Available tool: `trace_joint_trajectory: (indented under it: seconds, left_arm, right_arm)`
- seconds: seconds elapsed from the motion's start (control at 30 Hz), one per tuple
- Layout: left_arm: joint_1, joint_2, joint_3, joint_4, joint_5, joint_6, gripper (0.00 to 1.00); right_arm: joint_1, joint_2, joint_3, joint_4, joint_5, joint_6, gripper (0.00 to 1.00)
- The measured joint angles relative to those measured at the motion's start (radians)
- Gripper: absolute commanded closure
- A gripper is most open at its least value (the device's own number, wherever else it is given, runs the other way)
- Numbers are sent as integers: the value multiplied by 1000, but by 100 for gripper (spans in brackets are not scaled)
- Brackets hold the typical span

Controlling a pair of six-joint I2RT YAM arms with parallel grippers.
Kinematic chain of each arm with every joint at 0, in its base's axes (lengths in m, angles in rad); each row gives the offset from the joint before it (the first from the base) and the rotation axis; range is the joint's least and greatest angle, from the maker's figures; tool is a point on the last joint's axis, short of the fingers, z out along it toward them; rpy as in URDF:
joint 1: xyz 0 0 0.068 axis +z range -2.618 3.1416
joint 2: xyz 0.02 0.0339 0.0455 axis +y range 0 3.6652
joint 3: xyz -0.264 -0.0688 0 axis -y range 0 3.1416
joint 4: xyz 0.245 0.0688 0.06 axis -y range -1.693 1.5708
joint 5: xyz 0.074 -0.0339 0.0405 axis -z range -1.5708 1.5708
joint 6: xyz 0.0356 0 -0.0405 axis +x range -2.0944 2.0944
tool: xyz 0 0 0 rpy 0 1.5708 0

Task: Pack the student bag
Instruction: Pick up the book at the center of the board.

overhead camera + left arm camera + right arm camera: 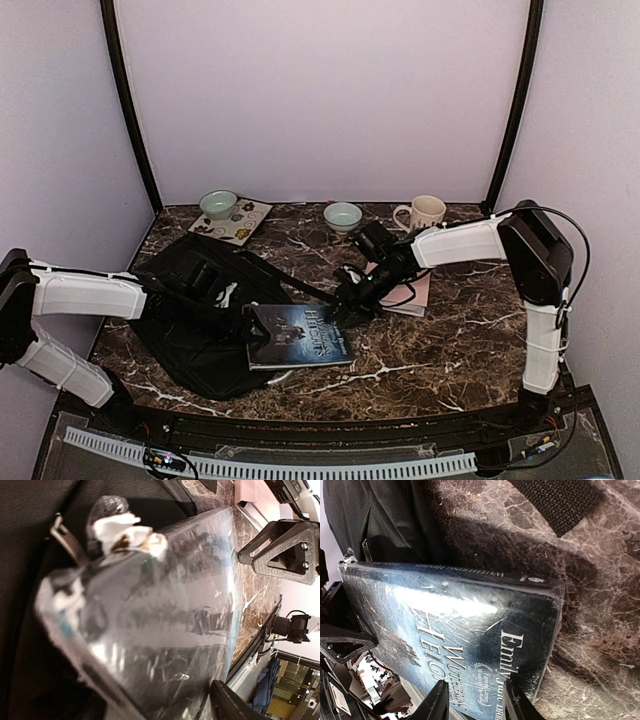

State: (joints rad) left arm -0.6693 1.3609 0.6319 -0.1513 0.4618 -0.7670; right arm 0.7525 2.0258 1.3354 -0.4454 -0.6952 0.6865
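The student bag (195, 345) lies flat on the left side of the desk (450, 350). A blue book (300, 335) in shiny plastic lies with its left end on the bag and the rest on the desk. The left pincer (227, 622) is wide open at the book's left end, and one finger (280, 545) does not touch the book. The right pincer (476, 686) is at the book's right end. Its two fingers sit a little apart over the cover and hold nothing. A cream mug (427, 211) stands at the back.
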Motion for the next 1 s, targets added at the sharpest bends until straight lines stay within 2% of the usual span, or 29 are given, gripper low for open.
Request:
trace_joint_trajectory:
  seconds: [0.27,0.37,0.5,0.63,0.83,1.0]
  left_arm:
    - [0,16,27,38,32,6,58]
    - [13,11,49,27,39,-21,80]
    - [23,-12,156,27,63,-89,100]
    - [23,23,225,-41,56,-89,100]
    - [15,45,292,-94,49,-50,100]
    - [10,39,381,-137,33,2,100]
  right_arm:
    - [0,1,3,-2,0,1,63]
    - [0,1,3,-4,3,3,62]
    - [-5,-14,-1,0,5,8,50]
    - [0,-21,-2,19,19,18,38]
    - [-18,-47,10,-12,88,17,29]
    - [-74,-131,50,-83,185,-14,13]
